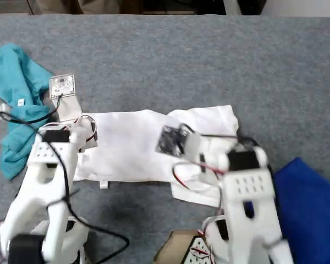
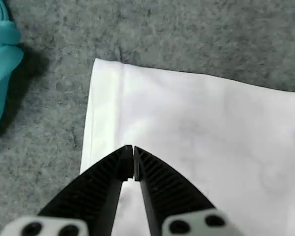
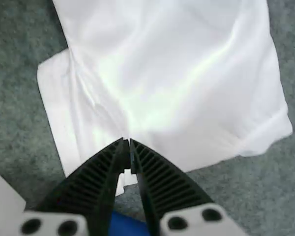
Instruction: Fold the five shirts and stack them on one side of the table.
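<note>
Currently left gripper [image 2: 132, 160] and right gripper [image 3: 127, 150], jaws pressed together, hang over 1 white shirt [image 1: 126, 146] (teal shirt [image 1: 14, 82] and blue shirt [image 1: 311, 209] flank it).

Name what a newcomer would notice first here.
A white shirt lies spread across the middle of the grey table, the left arm and right arm over its two ends, jaws shut. A teal shirt is bunched at the table's left edge, a blue shirt at its near right corner.
</note>
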Robot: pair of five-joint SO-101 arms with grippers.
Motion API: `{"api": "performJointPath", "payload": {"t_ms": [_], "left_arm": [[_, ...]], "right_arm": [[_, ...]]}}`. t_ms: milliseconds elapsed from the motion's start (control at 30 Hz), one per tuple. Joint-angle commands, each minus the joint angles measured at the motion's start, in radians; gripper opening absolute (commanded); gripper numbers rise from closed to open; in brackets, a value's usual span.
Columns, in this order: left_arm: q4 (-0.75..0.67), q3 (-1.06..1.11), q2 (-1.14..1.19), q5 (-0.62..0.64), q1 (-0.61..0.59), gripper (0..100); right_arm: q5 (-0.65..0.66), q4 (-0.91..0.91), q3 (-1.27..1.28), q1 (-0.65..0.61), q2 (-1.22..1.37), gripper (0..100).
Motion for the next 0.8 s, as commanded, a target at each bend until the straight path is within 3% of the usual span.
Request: {"api": "performJointPath", "payload": {"t_ms": [0, 167, 767], "left_arm": [[-0.092, -0.068, 0.151, 0.005, -0.106, 2], [-0.12, -0.176, 0.335, 0.008, -0.23, 2], [-0.118, -0.209, 0.371, 0.006, -0.23, 2]], "right_arm": [[-0.083, -0.021, -0.102, -0.091, 0.182, 0.5], [-0.11, -0.028, -0.12, -0.128, 0.32, 0.5], [-0.104, -0.029, 0.021, -0.136, 0.341, 0.5]]}}
